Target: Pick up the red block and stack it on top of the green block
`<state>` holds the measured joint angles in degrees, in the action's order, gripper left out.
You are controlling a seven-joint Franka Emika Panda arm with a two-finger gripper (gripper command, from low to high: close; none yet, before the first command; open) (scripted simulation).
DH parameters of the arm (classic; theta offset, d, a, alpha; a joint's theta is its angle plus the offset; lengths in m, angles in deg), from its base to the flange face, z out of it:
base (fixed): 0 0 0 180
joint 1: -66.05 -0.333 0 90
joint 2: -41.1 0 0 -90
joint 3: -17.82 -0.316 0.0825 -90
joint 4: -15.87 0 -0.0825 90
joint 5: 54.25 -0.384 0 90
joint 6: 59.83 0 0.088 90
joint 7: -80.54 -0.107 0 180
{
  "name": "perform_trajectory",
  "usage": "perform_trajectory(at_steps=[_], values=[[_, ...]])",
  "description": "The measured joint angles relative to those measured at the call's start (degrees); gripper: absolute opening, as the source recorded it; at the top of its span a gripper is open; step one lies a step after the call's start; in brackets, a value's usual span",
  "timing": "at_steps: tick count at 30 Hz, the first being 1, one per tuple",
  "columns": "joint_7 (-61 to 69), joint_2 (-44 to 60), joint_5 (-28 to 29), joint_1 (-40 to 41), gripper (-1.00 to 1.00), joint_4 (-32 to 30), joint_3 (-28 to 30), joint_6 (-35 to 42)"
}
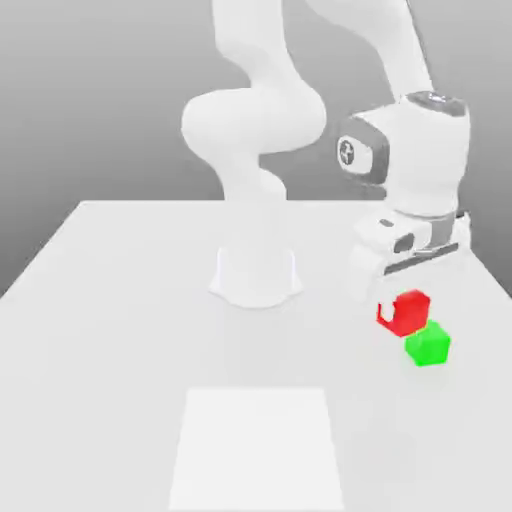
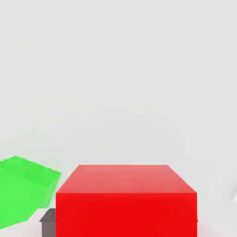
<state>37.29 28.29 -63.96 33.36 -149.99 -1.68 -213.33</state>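
White tabletop | my gripper clamps small matte red cube | small matte green cube just beside, below | centre over it before lowering.

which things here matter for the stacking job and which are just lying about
Job: red block, green block, gripper.
Just there: table, pale square patch on it.

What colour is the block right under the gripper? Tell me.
Bright red; the red block shows best in the hand view, beside the green block.
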Motion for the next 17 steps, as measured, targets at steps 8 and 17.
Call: perform_trajectory(at_steps=[8, 17], values=[[-9.2, 7.3, 14.0, 3.9, -1.0, 0.7, -4.1, -4.8], [-13.8, 15.2, 20.6, 5.9, -1.0, 1.0, -4.6, -12.5]])
